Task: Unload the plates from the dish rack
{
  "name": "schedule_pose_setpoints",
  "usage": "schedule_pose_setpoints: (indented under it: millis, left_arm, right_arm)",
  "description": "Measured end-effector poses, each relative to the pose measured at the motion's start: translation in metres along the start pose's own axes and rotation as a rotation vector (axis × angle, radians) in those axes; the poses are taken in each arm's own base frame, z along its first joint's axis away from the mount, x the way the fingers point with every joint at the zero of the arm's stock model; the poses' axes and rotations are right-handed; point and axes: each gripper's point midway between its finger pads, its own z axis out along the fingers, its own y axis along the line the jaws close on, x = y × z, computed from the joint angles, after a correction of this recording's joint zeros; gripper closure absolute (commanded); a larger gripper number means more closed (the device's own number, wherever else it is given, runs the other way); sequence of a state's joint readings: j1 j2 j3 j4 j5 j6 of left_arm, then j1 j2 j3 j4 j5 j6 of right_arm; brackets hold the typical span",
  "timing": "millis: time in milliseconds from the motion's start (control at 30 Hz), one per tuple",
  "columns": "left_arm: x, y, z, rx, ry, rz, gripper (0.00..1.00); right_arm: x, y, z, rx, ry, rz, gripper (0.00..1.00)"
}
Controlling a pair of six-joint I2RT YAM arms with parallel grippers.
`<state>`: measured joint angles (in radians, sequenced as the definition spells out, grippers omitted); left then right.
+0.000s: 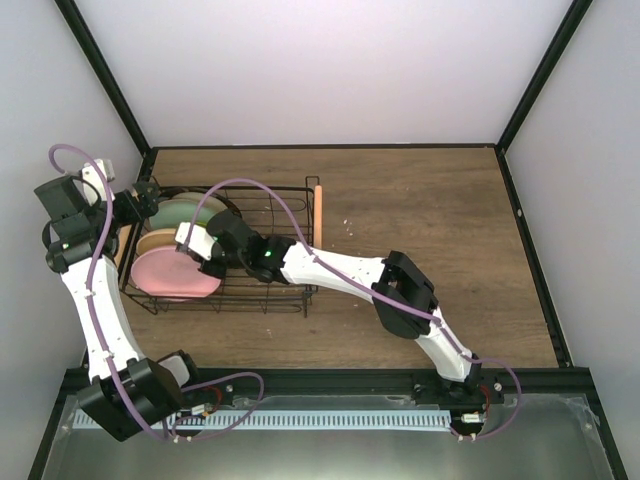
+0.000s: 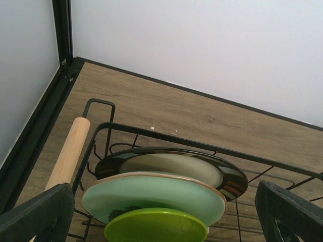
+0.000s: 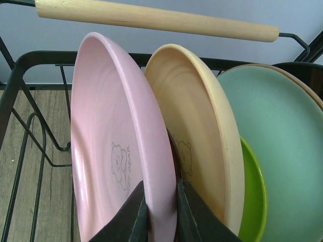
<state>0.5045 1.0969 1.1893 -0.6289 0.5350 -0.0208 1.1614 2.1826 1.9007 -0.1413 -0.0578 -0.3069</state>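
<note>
The dish rack sits left of centre with the plates standing on edge in it. My right gripper reaches in and is shut on the rim of the pink plate, one finger on each face. Behind it stand the yellow-orange plate, lime green plate, mint plate and dark-rimmed plate. My left gripper is open and empty, its fingers wide apart above the far plates. The dark red patterned plate does not show clearly.
The rack's wooden handles lie on its right side and left side. Bare wood tabletop spreads to the right of the rack. Black frame posts and white walls close in the back and sides.
</note>
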Motion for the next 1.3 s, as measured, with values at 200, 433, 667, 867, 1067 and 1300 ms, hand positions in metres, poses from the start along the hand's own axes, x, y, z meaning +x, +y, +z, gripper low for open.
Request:
schedule_pose_setpoints:
  millis: [200, 433, 667, 867, 1067, 1300]
  left_arm:
    - [0.003, 0.001, 0.004, 0.01, 0.008, -0.007, 0.0]
    - [0.003, 0.0, 0.006, 0.019, 0.008, -0.014, 0.0]
    - [-0.002, -0.001, 0.006, 0.028, -0.012, -0.02, 0.0]
    - [-0.006, -0.003, 0.006, 0.037, -0.03, -0.026, 0.0]
    - [-0.009, -0.005, 0.007, 0.055, -0.037, -0.037, 0.0]
    - [-0.012, -0.008, 0.009, 0.078, -0.046, -0.047, 0.0]
  right_arm:
    - [0.0, -0.002, 0.0, 0.02, 0.005, -0.019, 0.99]
    - [-0.003, -0.004, -0.011, 0.061, 0.008, -0.063, 0.99]
    - [-0.019, -0.011, -0.033, 0.111, -0.01, -0.092, 0.99]
    - [-0.033, -0.022, -0.055, 0.169, -0.025, -0.117, 0.99]
    - [-0.05, -0.033, -0.074, 0.226, -0.046, -0.144, 0.99]
    - [-0.059, -0.042, -0.092, 0.282, -0.05, -0.169, 0.99]
